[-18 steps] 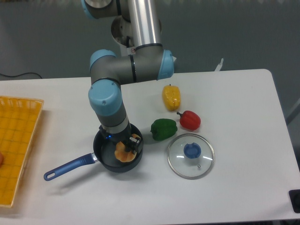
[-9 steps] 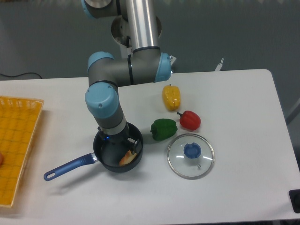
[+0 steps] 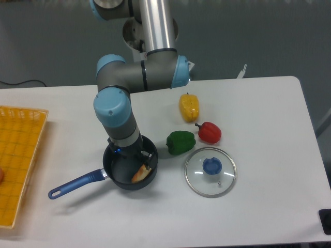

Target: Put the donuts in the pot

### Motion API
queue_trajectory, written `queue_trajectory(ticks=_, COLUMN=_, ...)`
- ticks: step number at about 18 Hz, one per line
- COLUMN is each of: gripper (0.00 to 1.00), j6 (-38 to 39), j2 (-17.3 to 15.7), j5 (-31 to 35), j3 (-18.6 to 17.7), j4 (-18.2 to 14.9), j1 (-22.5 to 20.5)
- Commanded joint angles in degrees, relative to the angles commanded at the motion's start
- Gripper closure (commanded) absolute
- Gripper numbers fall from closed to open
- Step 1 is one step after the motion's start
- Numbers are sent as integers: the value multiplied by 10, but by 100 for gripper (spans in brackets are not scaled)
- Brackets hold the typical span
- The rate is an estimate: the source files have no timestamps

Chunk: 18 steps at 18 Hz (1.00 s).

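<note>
The dark pot (image 3: 109, 171) with its long blue handle (image 3: 76, 184) sits on the white table, left of centre. The golden-orange donut (image 3: 140, 174) lies inside it, tilted edge-on against the right inner wall. My gripper (image 3: 135, 156) hangs just over the pot's opening, directly under the wrist, with its fingers spread and nothing between them. One fingertip (image 3: 147, 154) shows a little above the donut and does not touch it. The arm hides the back part of the pot.
A green pepper (image 3: 180, 142), a red pepper (image 3: 209, 133) and a yellow pepper (image 3: 189, 107) lie right of the pot. A round glass lid (image 3: 210, 171) with a blue knob lies at front right. A yellow basket (image 3: 18, 160) stands at the left table edge.
A second ago the donut was held between the fingers low in the pot. It has been let go and now leans on the pot's wall, and the gripper has hardly moved.
</note>
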<state>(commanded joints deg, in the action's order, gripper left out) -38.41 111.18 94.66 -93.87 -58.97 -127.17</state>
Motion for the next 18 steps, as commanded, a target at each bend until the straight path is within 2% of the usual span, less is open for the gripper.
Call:
queue_trajectory(ticks=5, gripper=1, j6=-5, j2=-11, j5=-1, j3=4, j4=-5, j1=-18)
queue_trajectory(ticks=9, gripper=1, j6=-64, j2=-23, j5=-4, j3=4, j4=-10, j1=-48)
queue_trajectory(ticks=13, gripper=0, j6=-125, j2=-26, j5=-5, j3=4, j4=-44, j1=-92)
queue_trajectory(ticks=18, gripper=0, j6=-232, j2=-46, j5=-11, j3=4, j4=-97, j1=-156)
